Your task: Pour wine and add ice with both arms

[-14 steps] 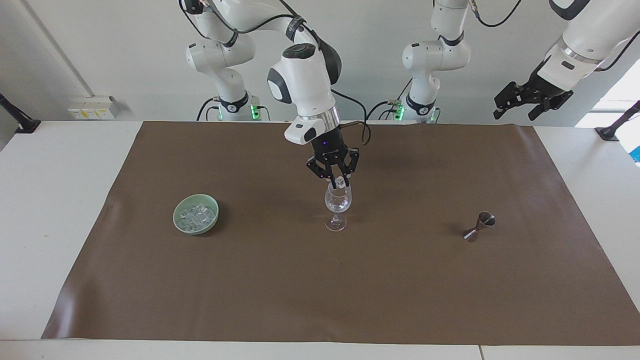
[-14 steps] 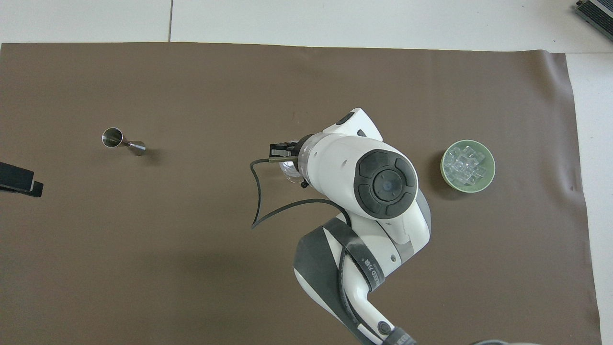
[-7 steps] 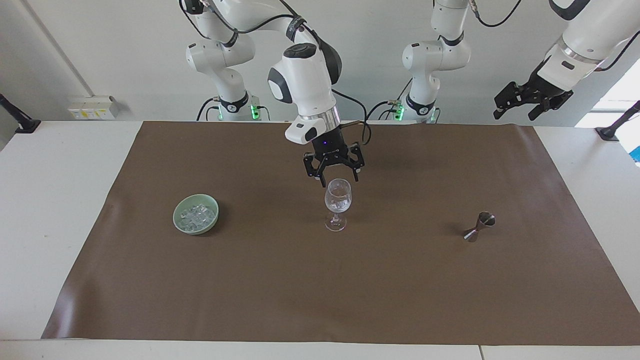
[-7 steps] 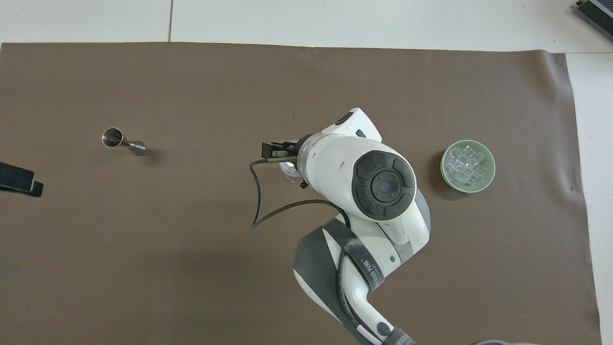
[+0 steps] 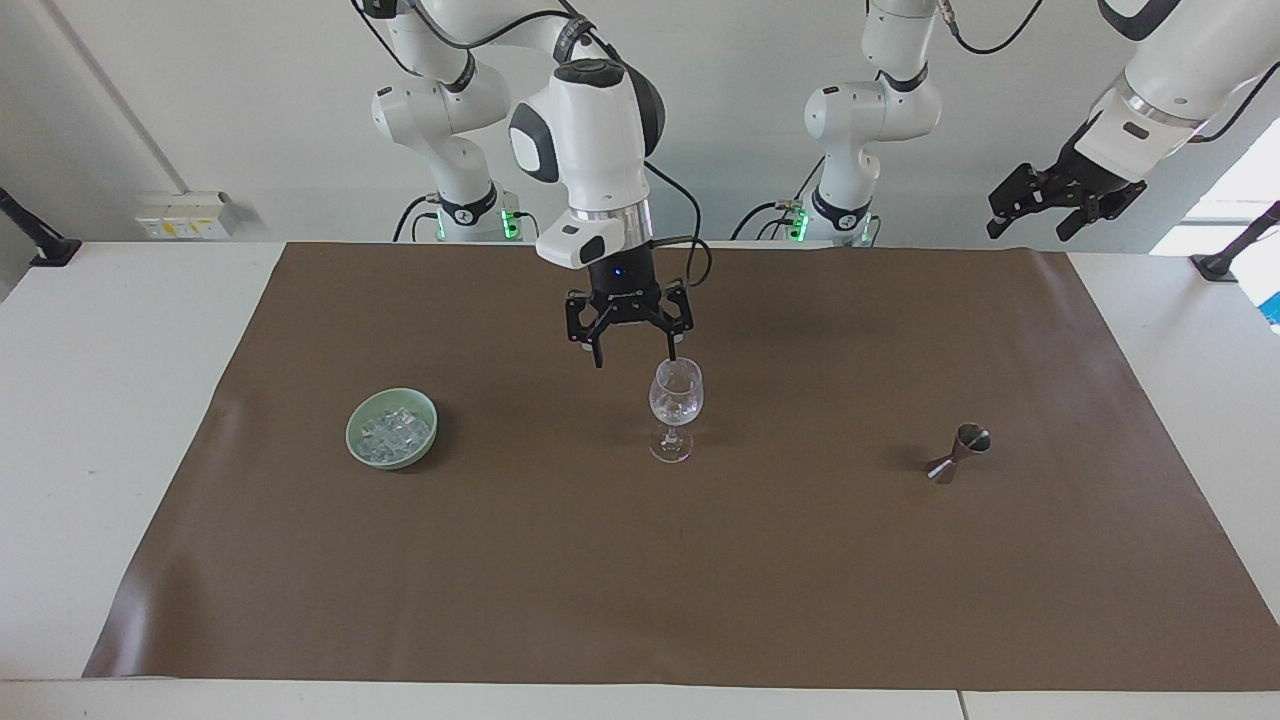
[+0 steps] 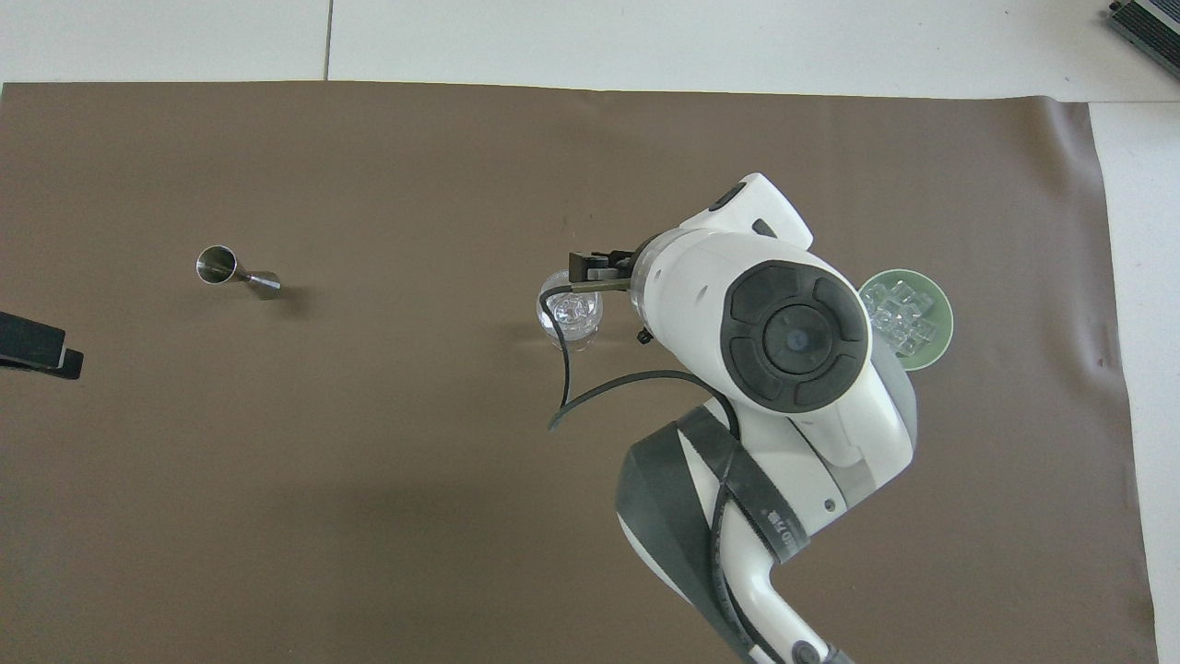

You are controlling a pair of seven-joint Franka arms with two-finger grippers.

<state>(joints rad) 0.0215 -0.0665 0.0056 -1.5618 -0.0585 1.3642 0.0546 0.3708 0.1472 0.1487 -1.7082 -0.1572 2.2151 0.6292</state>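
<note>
Arms: right gripper (image 5: 630,345) hangs over the mat (image 5: 640,600) just beside the glass (image 5: 676,400), toward the bowl (image 5: 392,428); jaws spread wide, nothing held. Left gripper (image 5: 1058,203) waits high off the mat's edge at the left arm's end, jaws apart, empty.

Bowl: pale green, low, well apart from glass, toward right arm's end.

Glass: clear, stemmed, upright; some ice visible inside.

Jigger (image 5: 960,452): steel, standing upright, well apart from glass, toward left arm's end.

Ice (image 5: 394,432): heap of small clear, whitish cubes in bowl. Handling, est.: light, hard, prob. slippery. Take one cube per pick, fingertips on two flat faces, from top of heap. Drop low into glass; glass is fragile and top-heavy.
</note>
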